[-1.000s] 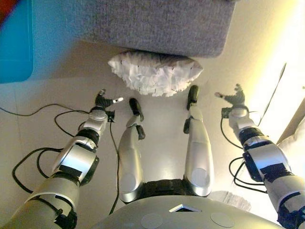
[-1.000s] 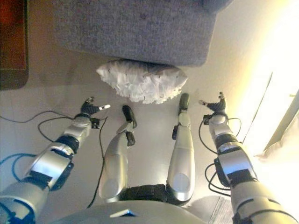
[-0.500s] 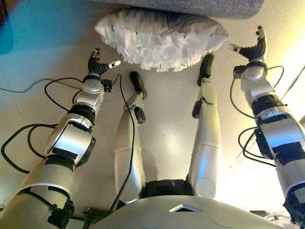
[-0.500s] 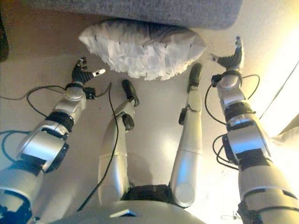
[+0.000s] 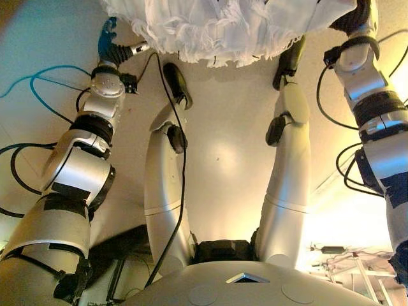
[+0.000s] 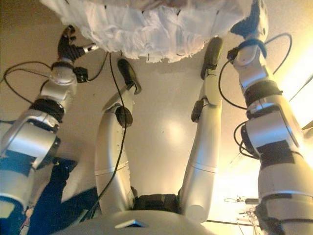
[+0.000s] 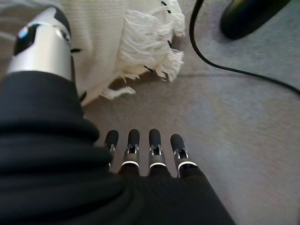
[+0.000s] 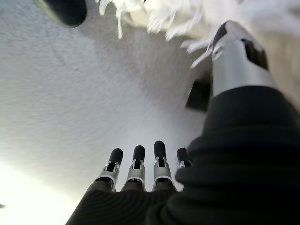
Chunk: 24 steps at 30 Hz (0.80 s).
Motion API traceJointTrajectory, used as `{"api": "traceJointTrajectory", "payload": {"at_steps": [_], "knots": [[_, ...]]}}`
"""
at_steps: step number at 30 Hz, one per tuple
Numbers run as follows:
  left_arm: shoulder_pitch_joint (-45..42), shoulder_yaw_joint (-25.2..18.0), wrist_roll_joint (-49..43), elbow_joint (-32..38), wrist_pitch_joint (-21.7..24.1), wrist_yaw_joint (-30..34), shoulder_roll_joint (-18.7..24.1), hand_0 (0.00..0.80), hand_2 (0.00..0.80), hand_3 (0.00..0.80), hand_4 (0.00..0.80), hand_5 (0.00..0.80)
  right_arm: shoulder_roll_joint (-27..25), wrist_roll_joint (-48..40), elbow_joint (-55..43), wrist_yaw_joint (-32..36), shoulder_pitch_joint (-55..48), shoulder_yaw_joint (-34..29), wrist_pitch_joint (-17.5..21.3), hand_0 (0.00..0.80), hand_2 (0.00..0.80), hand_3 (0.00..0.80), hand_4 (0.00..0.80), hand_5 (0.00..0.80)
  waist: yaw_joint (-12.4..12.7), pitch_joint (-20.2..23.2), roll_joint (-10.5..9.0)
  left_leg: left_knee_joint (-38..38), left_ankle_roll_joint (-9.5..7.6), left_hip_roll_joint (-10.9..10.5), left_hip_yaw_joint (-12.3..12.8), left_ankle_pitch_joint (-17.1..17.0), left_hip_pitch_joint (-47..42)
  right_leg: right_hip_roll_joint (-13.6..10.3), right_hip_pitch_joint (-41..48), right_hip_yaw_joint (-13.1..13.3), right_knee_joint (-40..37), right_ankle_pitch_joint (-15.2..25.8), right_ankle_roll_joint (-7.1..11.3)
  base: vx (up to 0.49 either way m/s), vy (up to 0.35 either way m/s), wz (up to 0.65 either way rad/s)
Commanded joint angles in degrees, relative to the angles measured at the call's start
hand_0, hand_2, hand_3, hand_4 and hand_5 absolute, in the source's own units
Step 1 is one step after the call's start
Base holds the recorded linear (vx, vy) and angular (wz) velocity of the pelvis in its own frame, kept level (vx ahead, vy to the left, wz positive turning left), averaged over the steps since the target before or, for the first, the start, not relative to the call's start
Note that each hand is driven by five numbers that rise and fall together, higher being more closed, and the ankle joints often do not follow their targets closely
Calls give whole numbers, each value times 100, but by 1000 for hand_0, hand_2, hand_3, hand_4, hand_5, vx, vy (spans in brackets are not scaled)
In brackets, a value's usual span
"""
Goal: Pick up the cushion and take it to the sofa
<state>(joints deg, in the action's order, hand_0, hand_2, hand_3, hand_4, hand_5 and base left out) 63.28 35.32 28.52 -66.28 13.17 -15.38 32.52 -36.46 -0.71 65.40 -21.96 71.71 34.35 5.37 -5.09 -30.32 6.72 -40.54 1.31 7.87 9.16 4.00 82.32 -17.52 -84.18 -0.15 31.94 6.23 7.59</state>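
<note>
The white fringed cushion [image 5: 223, 29] lies on the pale floor at the top of the eye views. My left hand [image 5: 113, 48] is open at the cushion's left end. In the left wrist view its straight fingers [image 7: 140, 150] hover over the carpet and the thumb stands against the cushion's fringe [image 7: 150, 42]. My right hand [image 5: 357, 16] is open at the cushion's right end. In the right wrist view its fingers [image 8: 140, 161] are straight, with the thumb beside the fringe [image 8: 164, 16]. Neither hand holds the cushion. The sofa does not show.
Loose cables, one of them blue [image 5: 44, 89], trail on the floor at the left. A blue shape [image 6: 49, 205] lies at the lower left. Pale clutter [image 5: 344, 258] sits on the floor at the lower right.
The camera has dropped towards the cushion, and the grey sofa has left the view. Both hands have reached forward to the cushion's two ends and stayed open.
</note>
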Motion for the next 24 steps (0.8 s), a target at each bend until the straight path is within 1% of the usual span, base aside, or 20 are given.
{"api": "traceJointTrajectory", "payload": {"at_steps": [1,4,8,11,13,15,17,19,20,21,22,23,24], "knots": [[-99,-69,-508,313,500,-121,349,0,0,0,0,0,-599,229,-180,397,204,521,162,0,0,0,0,0,-35,52,412,-917,27,375,31,928,148,-31,-261,509,-122,-76,87,0,-15,14],[192,250,-697,691,763,-46,496,0,0,0,0,0,-650,205,-379,687,467,807,395,0,0,0,0,0,-15,52,417,-971,29,366,-1,917,339,-17,-428,517,-46,-76,93,-7,-2,14],[632,776,-1125,1079,1100,243,537,0,0,0,0,0,-602,31,-686,1007,833,1166,897,0,0,0,0,0,-18,52,439,-946,48,337,-14,896,427,4,-518,541,-85,-41,116,-8,21,7],[1019,1216,-1431,1306,1193,275,522,0,0,0,0,0,-505,-135,-1057,1163,1066,1402,1221,0,0,0,0,0,-45,52,425,-919,58,323,-14,884,460,23,-559,554,-123,-6,133,-6,26,4],[1207,1373,-1534,1367,1277,263,486,0,0,0,0,0,-435,-307,-1234,1261,1169,1500,1316,0,0,0,0,0,-57,52,408,-909,55,323,-21,879,478,33,-568,557,-147,8,134,-3,8,2],[1474,1512,-1487,1462,1338,323,380,0,0,0,0,0,-301,-466,-1472,1330,1325,1599,1286,0,0,0,0,0,-74,52,377,-901,54,341,-41,872,504,42,-569,552,-188,18,137,0,0,0],[1666,1610,-1404,1592,1431,585,241,0,0,0,0,0,-180,-576,-1679,1400,1435,1646,1245,0,0,0,0,0,-83,52,350,-905,51,348,-65,868,533,42,-569,545,-211,25,141,0,0,0],[1740,1696,-1249,1765,1457,1007,141,0,0,0,0,0,-99,-810,-1917,1525,1441,1643,1134,0,0,0,0,0,-89,52,330,-904,55,343,-91,866,557,48,-570,544,-238,39,146,-3,-18,1],[1751,1728,-1039,1865,1407,1430,82,0,0,0,0,0,-50,-971,-2053,1644,1411,1618,1060,0,0,0,0,0,-89,52,315,-910,52,341,-110,863,578,48,-570,534,-245,45,146,-5,-38,3],[1753,1771,-981,1962,1390,1656,37,0,0,0,0,0,-20,-1108,-2170,1775,1388,1589,978,0,0,0,0,0,-92,52,301,-916,52,342,-121,862,589,44,-571,528,-253,54,149,-7,-38,3],[1745,1806,-974,2051,1412,1753,10,467,467,467,467,467,-1,-1188,-2257,1868,1364,1580,922,0,0,0,0,0,-91,52,288,-925,56,341,-132,863,599,39,-570,523,-264,65,153,-12,-38,3],[1727,1843,-830,2158,1402,1939,-19,800,800,800,800,800,28,-1248,-2347,1996,1331,1582,885,173,173,173,173,173,-89,52,270,-929,59,342,-144,859,605,33,-570,518,-270,76,158,-14,-34,3],[1723,1874,-683,2226,1401,2061,-41,800,800,800,800,800,50,-1268,-2405,2065,1313,1584,883,700,700,700,700,700,-90,52,259,-928,55,347,-152,854,607,33,-570,516,-265,78,159,-17,-33,3]]}}
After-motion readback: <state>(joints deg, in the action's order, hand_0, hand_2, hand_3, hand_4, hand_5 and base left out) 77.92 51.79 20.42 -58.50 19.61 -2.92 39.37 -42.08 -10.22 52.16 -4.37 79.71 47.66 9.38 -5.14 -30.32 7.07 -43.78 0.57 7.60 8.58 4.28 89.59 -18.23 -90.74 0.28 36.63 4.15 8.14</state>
